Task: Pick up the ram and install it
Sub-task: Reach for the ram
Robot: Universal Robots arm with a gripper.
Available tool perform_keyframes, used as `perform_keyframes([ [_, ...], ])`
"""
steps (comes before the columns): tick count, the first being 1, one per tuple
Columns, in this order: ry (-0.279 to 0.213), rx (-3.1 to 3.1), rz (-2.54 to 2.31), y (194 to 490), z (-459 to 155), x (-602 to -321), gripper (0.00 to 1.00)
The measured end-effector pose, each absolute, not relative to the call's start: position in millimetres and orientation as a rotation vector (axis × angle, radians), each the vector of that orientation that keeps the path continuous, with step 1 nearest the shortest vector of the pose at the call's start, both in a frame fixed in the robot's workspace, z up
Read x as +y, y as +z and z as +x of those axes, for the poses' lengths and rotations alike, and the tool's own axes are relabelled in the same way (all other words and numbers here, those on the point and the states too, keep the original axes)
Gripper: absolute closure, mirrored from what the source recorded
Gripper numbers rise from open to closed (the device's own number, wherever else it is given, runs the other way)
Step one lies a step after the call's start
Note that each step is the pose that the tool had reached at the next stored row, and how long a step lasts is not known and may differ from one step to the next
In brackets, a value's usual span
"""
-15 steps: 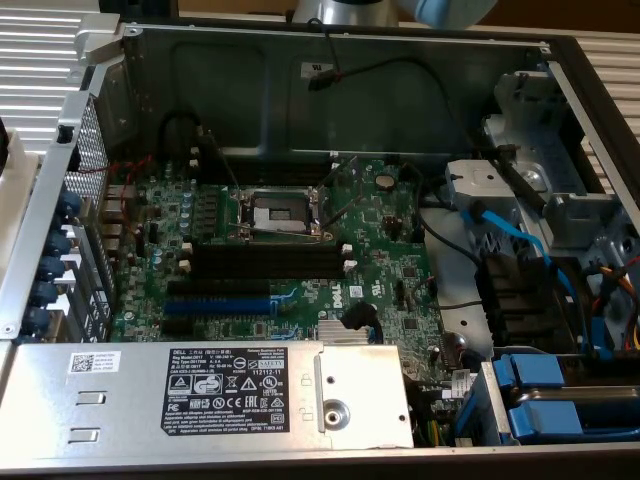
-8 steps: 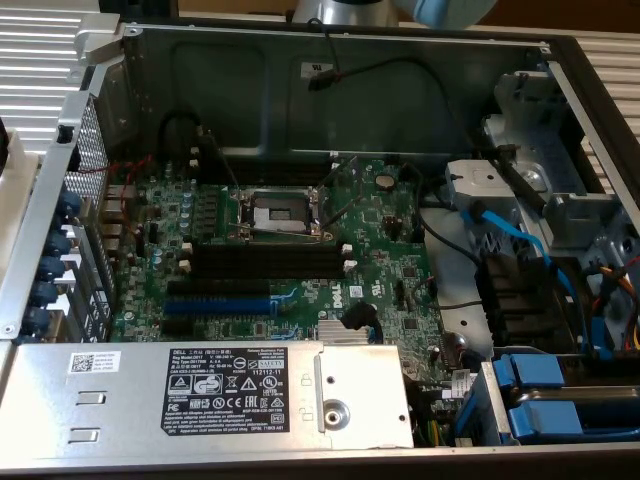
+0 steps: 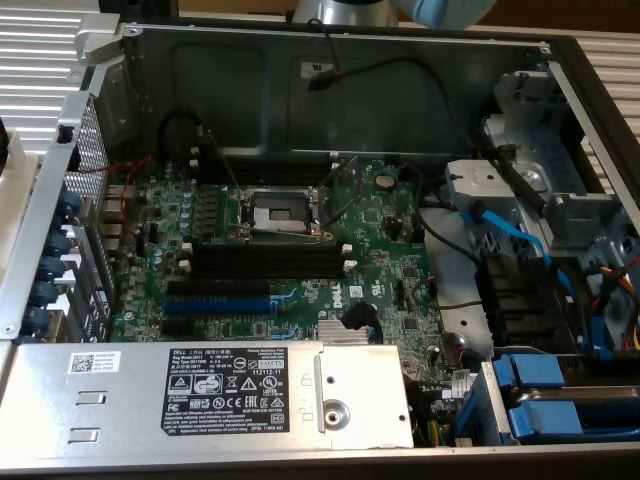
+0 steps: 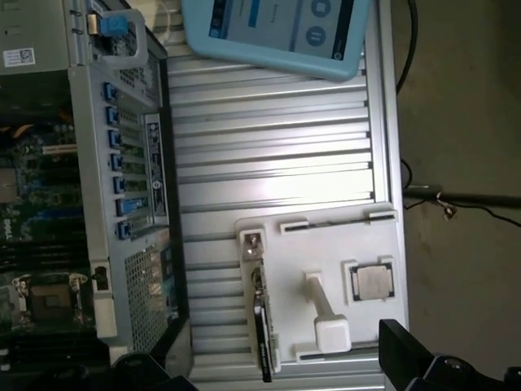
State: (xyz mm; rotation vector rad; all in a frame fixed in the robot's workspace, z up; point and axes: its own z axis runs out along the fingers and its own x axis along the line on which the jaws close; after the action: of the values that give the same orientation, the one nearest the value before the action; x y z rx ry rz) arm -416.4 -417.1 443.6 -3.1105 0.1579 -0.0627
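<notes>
Wrist view gives me what the exterior view lacks: the long thin green ram stick (image 4: 260, 326) standing on edge in a white plastic holder (image 4: 358, 240), near a square silver processor chip (image 4: 373, 282), with my black claw (image 4: 285, 350) spread wide, gripping nothing, high above the stick. Exterior view looks into the open grey computer case (image 3: 300, 80), at its green motherboard (image 3: 380, 250) and long black memory slots (image 3: 265, 262). Holder and case sit on a ribbed aluminium tabletop (image 4: 269, 147); a blue-cased tablet (image 4: 277, 32) lies there too, with dull floor (image 4: 464, 122) alongside.

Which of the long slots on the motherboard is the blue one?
The expansion slot, toward the exterior view's left, between the memory slots and the silver power supply. The memory slots are black with white end clips.
</notes>
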Motion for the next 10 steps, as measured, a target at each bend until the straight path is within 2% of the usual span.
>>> perform_keyframes([
  [10, -0.038, 0.248, -3.107, 443.5, -417.3, -416.7, 0.01],
])
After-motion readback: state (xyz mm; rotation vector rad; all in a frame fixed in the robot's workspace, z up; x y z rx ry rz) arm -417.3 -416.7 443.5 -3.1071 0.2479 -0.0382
